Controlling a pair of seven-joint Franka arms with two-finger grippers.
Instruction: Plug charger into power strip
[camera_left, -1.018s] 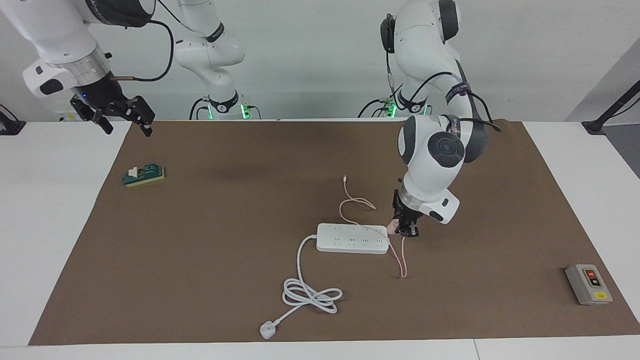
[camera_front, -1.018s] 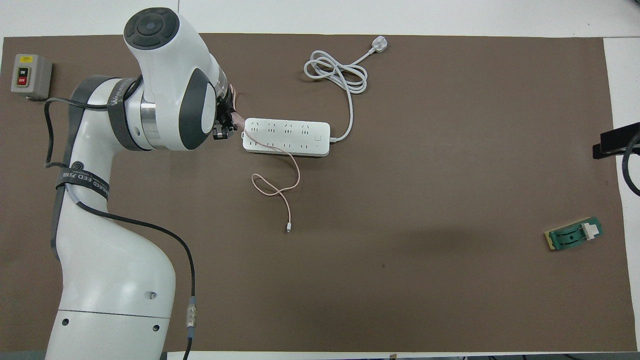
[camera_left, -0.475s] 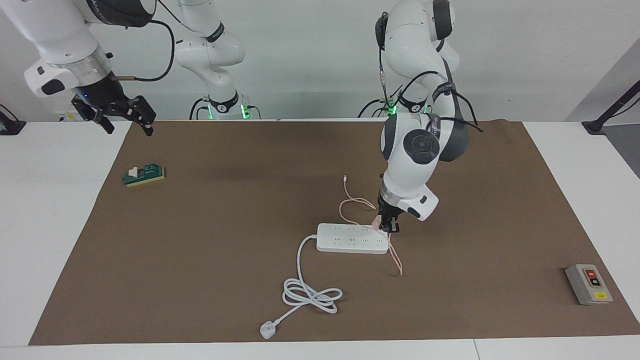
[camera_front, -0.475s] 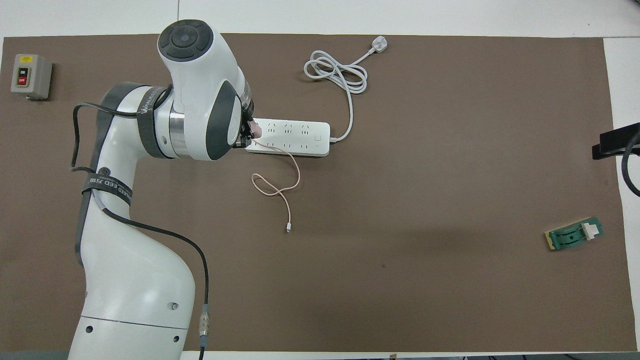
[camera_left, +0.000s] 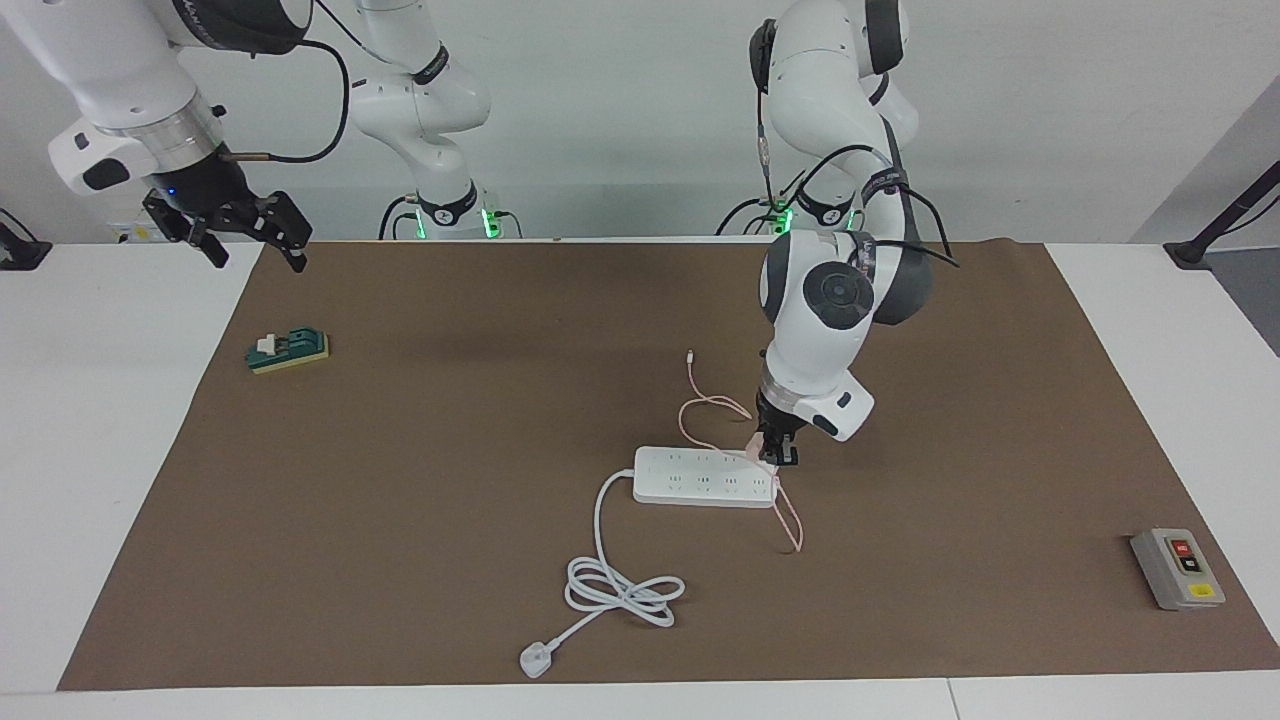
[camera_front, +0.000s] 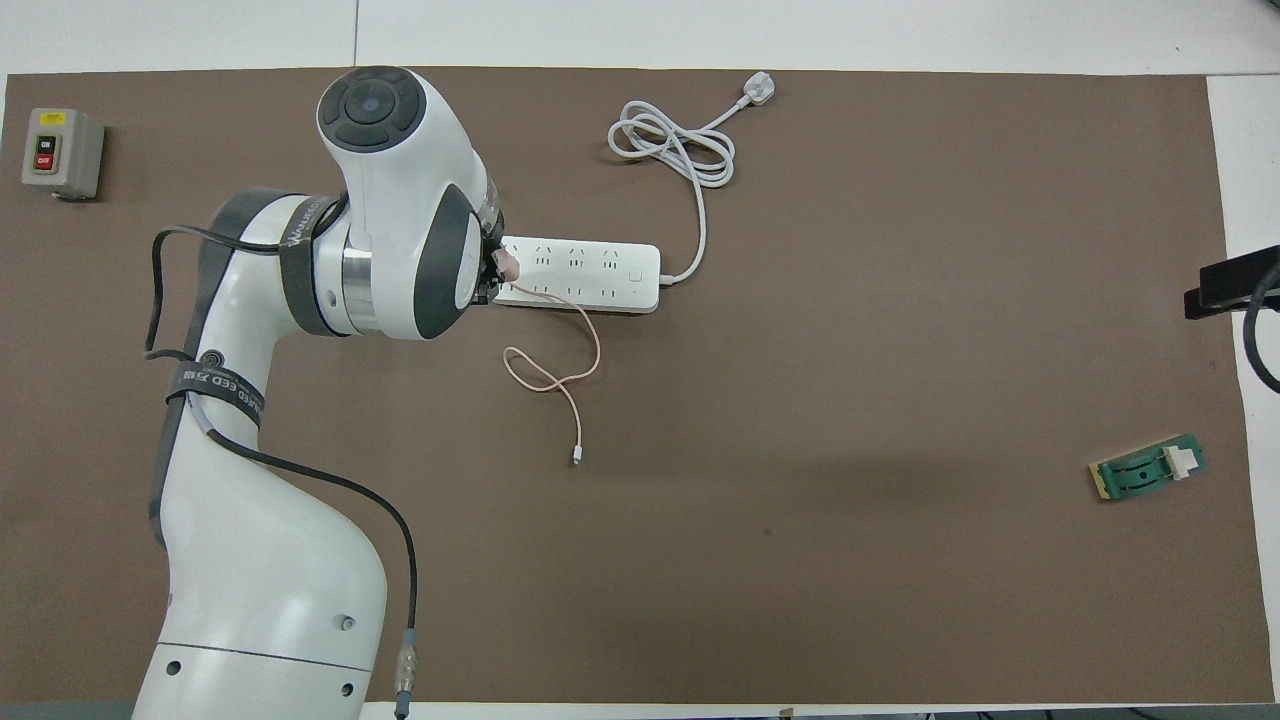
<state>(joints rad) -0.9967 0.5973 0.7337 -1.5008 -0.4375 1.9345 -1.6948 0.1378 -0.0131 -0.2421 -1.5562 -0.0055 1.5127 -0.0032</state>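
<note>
The white power strip (camera_left: 700, 478) (camera_front: 590, 276) lies flat near the middle of the brown mat. My left gripper (camera_left: 776, 455) (camera_front: 494, 278) is over the strip's end toward the left arm's side, shut on the small pink charger (camera_left: 757, 445) (camera_front: 507, 265), which is held a little above the strip's top face. The charger's thin pink cable (camera_left: 712, 404) (camera_front: 560, 378) loops across the mat on the strip's robot side, and another stretch hangs past the strip's end. My right gripper (camera_left: 250, 235) waits open in the air over the mat's corner at the right arm's end.
The strip's thick white cord (camera_left: 620, 588) (camera_front: 675, 150) coils to a white plug (camera_left: 535, 660) (camera_front: 760, 92), farther from the robots. A grey button box (camera_left: 1177, 568) (camera_front: 62, 152) sits at the left arm's end, a green block (camera_left: 290, 350) (camera_front: 1148, 470) at the right arm's end.
My left gripper carried the charger from beside the strip's end to over that end, then sank slightly. The hanging cable followed. The right arm stayed still.
</note>
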